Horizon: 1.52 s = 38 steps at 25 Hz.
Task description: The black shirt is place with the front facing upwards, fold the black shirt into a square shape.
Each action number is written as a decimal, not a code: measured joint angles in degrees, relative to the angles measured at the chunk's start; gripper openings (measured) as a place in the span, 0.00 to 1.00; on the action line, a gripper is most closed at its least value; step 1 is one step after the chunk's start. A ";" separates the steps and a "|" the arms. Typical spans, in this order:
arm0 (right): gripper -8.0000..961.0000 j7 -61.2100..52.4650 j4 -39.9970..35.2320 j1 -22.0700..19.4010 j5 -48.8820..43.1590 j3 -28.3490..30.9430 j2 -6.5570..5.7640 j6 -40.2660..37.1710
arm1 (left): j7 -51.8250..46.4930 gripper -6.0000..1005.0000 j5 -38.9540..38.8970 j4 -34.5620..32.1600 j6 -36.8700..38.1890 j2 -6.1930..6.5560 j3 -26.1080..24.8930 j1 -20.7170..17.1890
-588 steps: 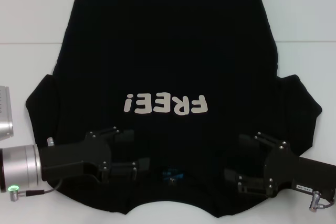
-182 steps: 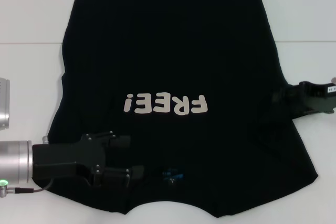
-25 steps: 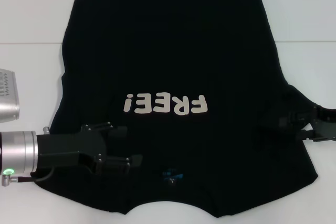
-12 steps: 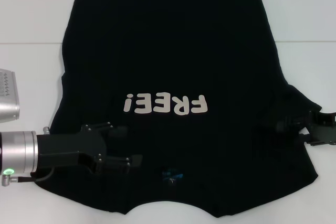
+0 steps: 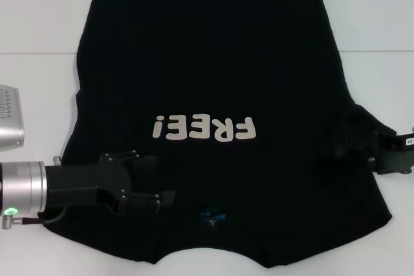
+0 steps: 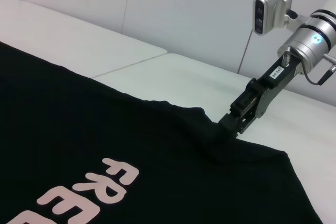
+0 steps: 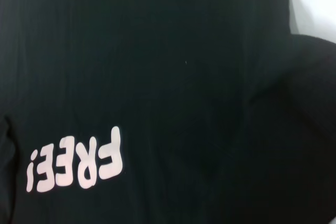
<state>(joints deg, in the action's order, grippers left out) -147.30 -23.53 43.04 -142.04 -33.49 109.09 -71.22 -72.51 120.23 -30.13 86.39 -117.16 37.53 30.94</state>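
The black shirt (image 5: 207,50) lies flat on the white table, front up, with its off-white "FREE!" print (image 5: 202,129) upside down to me. My left gripper (image 5: 158,179) is open and empty over the shirt's near left part, beside the collar. My right gripper (image 5: 362,152) is at the shirt's right sleeve. In the left wrist view the right gripper (image 6: 231,125) is shut on a raised ridge of sleeve cloth. The right wrist view shows only the shirt (image 7: 157,51), its print (image 7: 79,163) and a bit of the white table.
The white table (image 5: 39,17) shows around the shirt on the left, right and far sides, with a seam line across it. A silver camera housing (image 5: 10,117) sits at the left edge. The right arm's silver wrist (image 6: 315,40) stands above the table's right side.
My right gripper has just moved a little inward to the left. My left gripper has not moved.
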 joint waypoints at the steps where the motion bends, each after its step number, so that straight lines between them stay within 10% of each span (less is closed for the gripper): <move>1: 0.75 0.00 0.02 0.11 0.01 0.00 0.11 0.31 | 0.00 0.92 0.00 0.01 0.00 0.00 0.00 -0.01; 24: 0.75 2.25 -0.44 1.51 4.25 0.43 1.39 4.40 | 0.00 0.92 0.00 0.34 0.01 -0.09 0.00 -0.09; 38: 0.75 7.79 -0.05 4.45 8.39 0.30 4.27 10.45 | -0.03 0.92 0.00 0.43 -0.75 -0.26 -0.24 -0.16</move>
<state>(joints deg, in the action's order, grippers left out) -139.52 -23.58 47.48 -133.65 -33.19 113.36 -60.77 -72.54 120.23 -29.71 85.64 -117.42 37.29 30.78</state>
